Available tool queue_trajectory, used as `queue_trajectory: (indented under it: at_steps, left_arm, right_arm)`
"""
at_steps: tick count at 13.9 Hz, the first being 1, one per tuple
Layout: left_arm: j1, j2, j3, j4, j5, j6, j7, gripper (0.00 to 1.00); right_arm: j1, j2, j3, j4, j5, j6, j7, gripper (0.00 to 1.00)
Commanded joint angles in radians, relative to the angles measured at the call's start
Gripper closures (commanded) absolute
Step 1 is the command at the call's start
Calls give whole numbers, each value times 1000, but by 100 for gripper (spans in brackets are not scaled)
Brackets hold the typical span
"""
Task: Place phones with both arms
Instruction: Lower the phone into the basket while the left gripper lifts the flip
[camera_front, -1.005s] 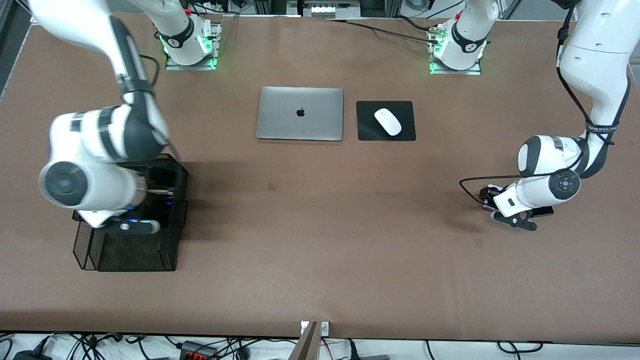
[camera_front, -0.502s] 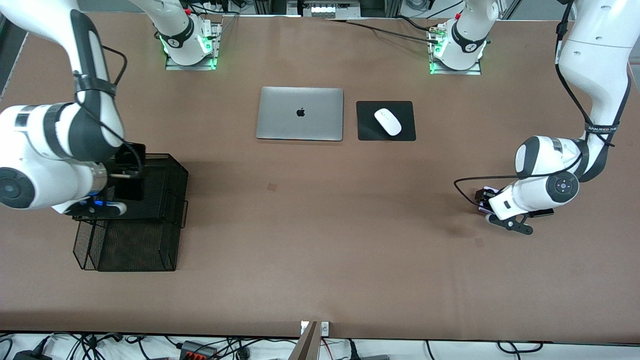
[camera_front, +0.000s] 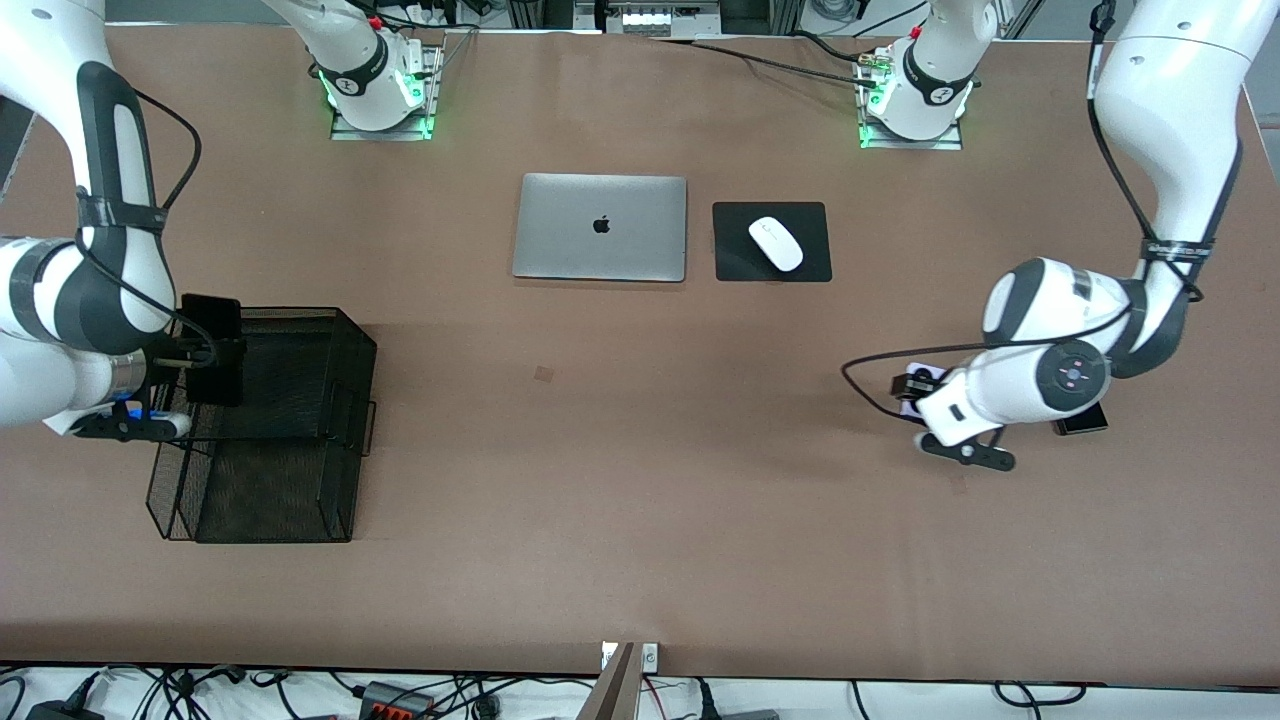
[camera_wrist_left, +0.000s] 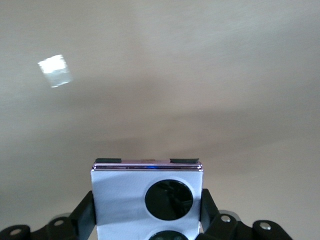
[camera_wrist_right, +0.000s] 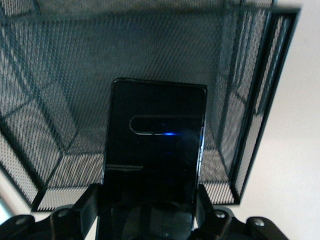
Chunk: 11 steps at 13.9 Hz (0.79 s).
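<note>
Phones, both in my grip. Right claw (camera_wrist_right: 150, 220) pinches long black slab (camera_wrist_right: 152, 165) by end, over mesh tray (camera_front: 300, 400): stiff, glossy, likely slippery. Left claw (camera_wrist_left: 150, 225) pinches lilac phone (camera_wrist_left: 147, 197) by side edges above counter (camera_front: 640, 450): light, rigid. Third dark handset (camera_front: 1082, 423) on counter beneath left arm.

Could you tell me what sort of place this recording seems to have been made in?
Most likely a robotics lab with a mock office desk: two arms bolted to a brown table, a closed silver laptop and white mouse on a pad, a black mesh tray, and cables along the table's edge.
</note>
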Motion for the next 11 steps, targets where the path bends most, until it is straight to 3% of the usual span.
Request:
queue_trajectory:
  at_steps: [1, 3, 6, 8, 11]
  left_arm:
    - [-9, 15, -57, 21, 8, -10, -76, 64]
    - [-79, 34, -63, 28, -13, 3, -189, 64]
    - [-177, 83, -60, 129, -26, 34, -332, 64]
    - [-246, 124, -59, 163, -29, 83, -371, 64]
    - [-329, 182, -54, 171, -27, 247, -507, 64]
  right_arm:
    - [-6, -11, 16, -11, -40, 61, -44, 74]
    - [-24, 15, 17, -13, -40, 105, -80, 72]
    - [-32, 38, 19, -13, -21, 150, -97, 67]
    - [-33, 47, 19, -13, -13, 159, -96, 0]
    - [-21, 24, 19, 9, -7, 144, -82, 0]
